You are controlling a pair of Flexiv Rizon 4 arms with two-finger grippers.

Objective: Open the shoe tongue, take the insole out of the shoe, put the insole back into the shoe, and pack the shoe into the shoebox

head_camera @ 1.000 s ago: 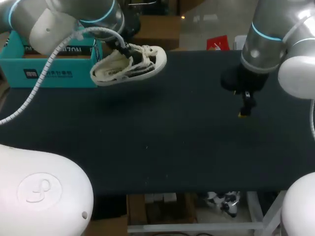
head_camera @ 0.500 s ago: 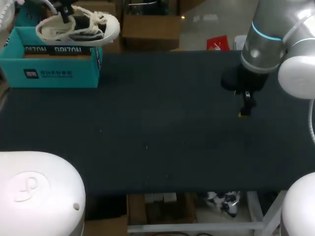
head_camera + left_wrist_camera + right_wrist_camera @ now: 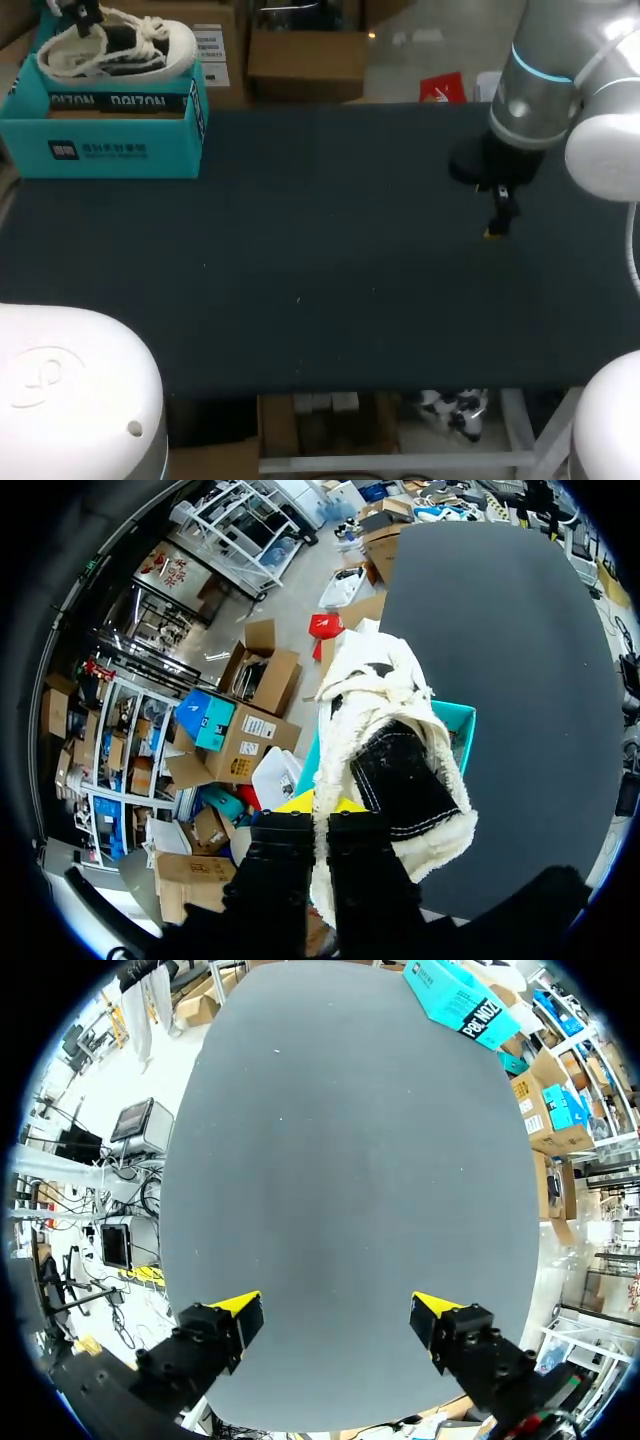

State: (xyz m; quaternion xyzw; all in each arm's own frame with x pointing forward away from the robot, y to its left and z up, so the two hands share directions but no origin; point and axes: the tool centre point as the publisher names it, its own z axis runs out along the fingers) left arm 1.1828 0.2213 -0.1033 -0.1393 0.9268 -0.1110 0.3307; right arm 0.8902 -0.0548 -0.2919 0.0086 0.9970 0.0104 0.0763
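Within the last second the left arm has carried the shoe (image 3: pixel 118 50) from above the surface (image 3: pixel 320 290) beside the box, leftward and away, to the open top of the teal shoebox (image 3: pixel 120 150). The box stands at the surface's ten o'clock corner. The shoe hangs there from the left gripper, just above the box and not yet down in it. In the left wrist view the left gripper (image 3: pixel 322 815) has its fingers pressed close, pinching the shoe's fleecy white rim between them. At about three o'clock the right gripper (image 3: pixel 335 1315) has not moved: it hangs over bare surface, fingers spread wide, holding nothing.
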